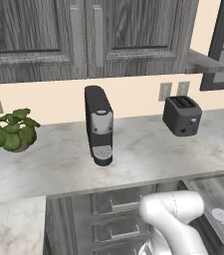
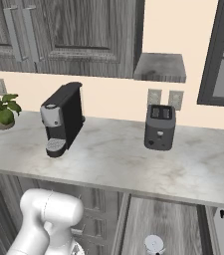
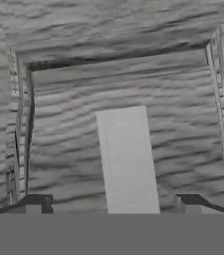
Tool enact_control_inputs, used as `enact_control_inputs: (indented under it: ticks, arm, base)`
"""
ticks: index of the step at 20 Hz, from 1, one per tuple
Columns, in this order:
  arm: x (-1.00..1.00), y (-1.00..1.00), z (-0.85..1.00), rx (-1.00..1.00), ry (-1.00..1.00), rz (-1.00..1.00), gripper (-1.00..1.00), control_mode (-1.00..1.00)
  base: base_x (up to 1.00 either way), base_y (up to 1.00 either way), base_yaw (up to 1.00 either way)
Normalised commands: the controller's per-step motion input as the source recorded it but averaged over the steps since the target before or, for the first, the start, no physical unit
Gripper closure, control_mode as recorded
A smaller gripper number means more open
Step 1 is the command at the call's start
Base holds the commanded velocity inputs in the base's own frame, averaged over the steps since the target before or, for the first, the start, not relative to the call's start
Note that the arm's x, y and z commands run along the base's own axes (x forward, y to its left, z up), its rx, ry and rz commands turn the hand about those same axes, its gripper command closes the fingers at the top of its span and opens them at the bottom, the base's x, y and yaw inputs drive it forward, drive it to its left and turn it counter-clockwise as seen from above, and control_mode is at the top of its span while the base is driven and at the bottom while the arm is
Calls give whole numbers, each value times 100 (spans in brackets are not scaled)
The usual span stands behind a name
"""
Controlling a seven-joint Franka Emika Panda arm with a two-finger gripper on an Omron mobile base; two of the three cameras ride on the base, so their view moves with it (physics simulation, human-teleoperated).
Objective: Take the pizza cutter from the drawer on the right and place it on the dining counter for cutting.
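The drawer (image 1: 206,191) stands pulled out under the worktop at the right, its wood-grain floor (image 2: 159,215) showing. In it lies the pizza cutter (image 1: 221,215), its round silvery-white wheel (image 2: 154,244) up and the black handle running off toward the frame edge. My gripper (image 3: 113,203) is open, its two dark fingertips (image 3: 37,201) spread wide. Close in front of them is a dark grey wood-grain panel front (image 3: 63,134) with a silver bar handle (image 3: 126,159); the bar runs down between the tips. The dining counter is partly in view at the near left.
On the long marble worktop (image 1: 49,164) stand a black coffee machine (image 1: 99,124), a dark toaster (image 1: 182,115) and a potted plant (image 1: 14,130). Wall cabinets (image 1: 83,35) hang above. A stack of shut drawers (image 1: 123,219) sits left of the open one, behind my white arm (image 1: 175,219).
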Motion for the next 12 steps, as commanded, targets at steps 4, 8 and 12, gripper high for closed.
enact_control_inputs:
  ticks: [4,8,12]
  arm:
    - [-32,-5,67,0,0,0,-100,-100]
    - [-28,0,82,0,1,0,-100,-100]
    - [-18,0,86,0,1,0,-100,-100]
  base:
    - [0,0,0]
    - [0,0,0]
    - [0,0,0]
